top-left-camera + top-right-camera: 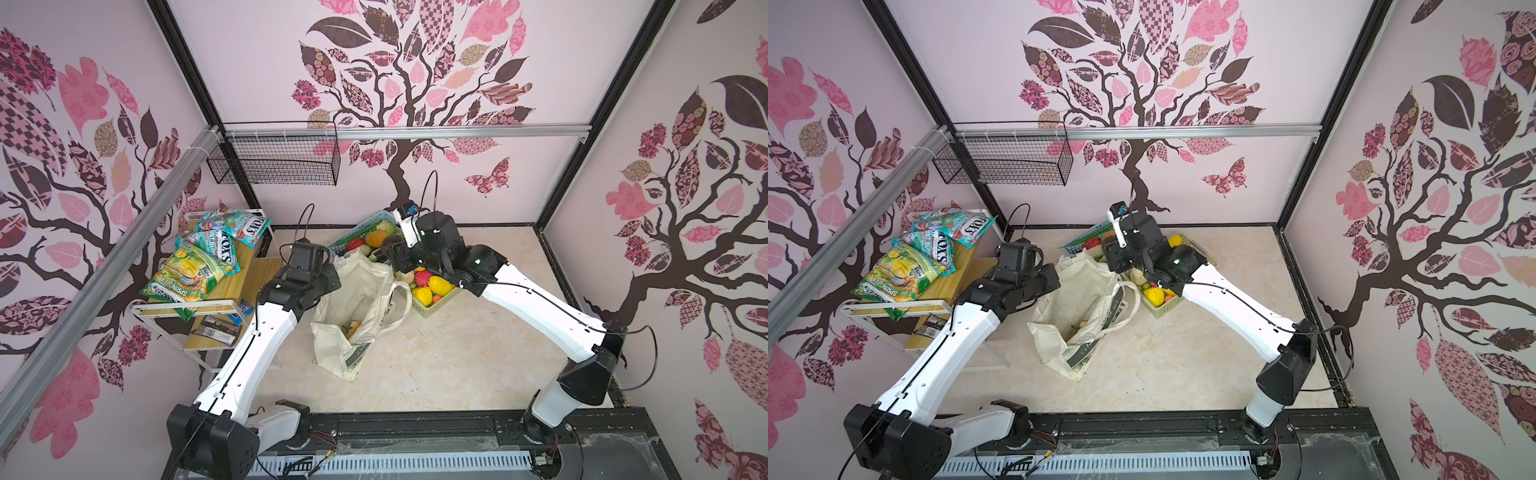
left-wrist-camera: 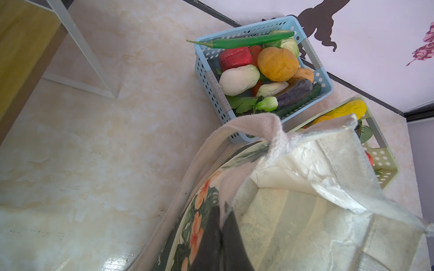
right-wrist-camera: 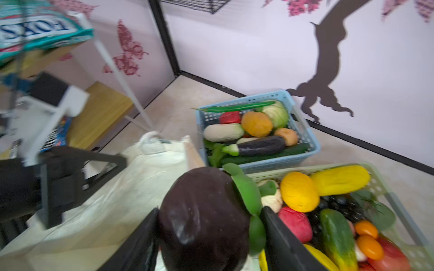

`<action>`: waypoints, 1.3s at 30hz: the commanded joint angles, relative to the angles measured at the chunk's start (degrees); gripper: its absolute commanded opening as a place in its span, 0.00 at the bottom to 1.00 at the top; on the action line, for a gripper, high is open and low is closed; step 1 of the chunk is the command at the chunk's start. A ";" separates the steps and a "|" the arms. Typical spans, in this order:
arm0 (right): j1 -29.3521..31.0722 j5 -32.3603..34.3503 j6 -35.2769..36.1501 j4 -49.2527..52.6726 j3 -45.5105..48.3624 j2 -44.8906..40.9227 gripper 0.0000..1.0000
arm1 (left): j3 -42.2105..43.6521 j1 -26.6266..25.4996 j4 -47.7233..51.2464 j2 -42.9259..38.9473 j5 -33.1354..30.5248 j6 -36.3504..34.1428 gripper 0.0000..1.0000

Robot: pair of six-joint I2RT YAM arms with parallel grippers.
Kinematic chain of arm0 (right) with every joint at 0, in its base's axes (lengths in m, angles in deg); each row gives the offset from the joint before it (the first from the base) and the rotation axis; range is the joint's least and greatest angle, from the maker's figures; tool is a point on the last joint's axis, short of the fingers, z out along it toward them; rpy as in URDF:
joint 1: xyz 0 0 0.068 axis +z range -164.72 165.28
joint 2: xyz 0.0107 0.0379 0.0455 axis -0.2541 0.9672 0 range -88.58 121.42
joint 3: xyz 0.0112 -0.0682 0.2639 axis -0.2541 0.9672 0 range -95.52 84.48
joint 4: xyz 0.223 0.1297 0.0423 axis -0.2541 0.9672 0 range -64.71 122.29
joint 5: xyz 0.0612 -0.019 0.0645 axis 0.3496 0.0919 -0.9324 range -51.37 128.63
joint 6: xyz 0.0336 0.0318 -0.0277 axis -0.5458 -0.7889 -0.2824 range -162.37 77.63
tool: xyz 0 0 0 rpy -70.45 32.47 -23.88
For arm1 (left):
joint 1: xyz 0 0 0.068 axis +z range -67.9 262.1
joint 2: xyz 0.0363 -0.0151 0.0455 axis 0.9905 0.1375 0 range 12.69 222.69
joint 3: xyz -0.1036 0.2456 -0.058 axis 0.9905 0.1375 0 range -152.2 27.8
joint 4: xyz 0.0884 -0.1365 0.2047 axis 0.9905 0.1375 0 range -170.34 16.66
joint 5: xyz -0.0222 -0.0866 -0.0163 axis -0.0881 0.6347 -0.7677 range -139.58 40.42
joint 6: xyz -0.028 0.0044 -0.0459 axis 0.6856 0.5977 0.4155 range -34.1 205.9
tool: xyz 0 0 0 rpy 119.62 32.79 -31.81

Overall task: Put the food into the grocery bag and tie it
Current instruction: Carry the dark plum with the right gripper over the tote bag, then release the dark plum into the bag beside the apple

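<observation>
- Now right gripper point(image 3: 210, 218), jaws wide around a dark mangosteen point(image 3: 199, 192), should clear the rim of the grocery bag point(image 1: 357, 299) before release.
- Closed tight, left gripper point(image 1: 330, 272) apparently pins that rim.

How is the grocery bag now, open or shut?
Open: the grocery bag shows its pale inside in both top views, some food at its bottom.

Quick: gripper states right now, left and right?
Left gripper: shut, apparently on the bag rim.
Right gripper: part open around a dark round mangosteen.
</observation>
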 commanded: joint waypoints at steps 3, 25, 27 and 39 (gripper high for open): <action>8.15 1.88 0.92 -1.59 -0.63 1.10 0.68 | 0.49 0.09 -2.45 -0.09 1.48 -1.04 0.01; 12.36 -0.13 -7.06 -10.16 9.91 13.11 0.73 | 1.05 0.17 -7.84 1.43 5.25 -1.55 0.01; 12.34 0.25 -7.58 -10.45 10.37 13.77 0.76 | 0.55 0.16 -7.73 1.31 5.52 -1.38 0.01; 9.36 -3.57 -10.62 -12.50 15.16 10.42 0.94 | -2.59 0.17 -6.74 3.39 5.60 -2.45 0.02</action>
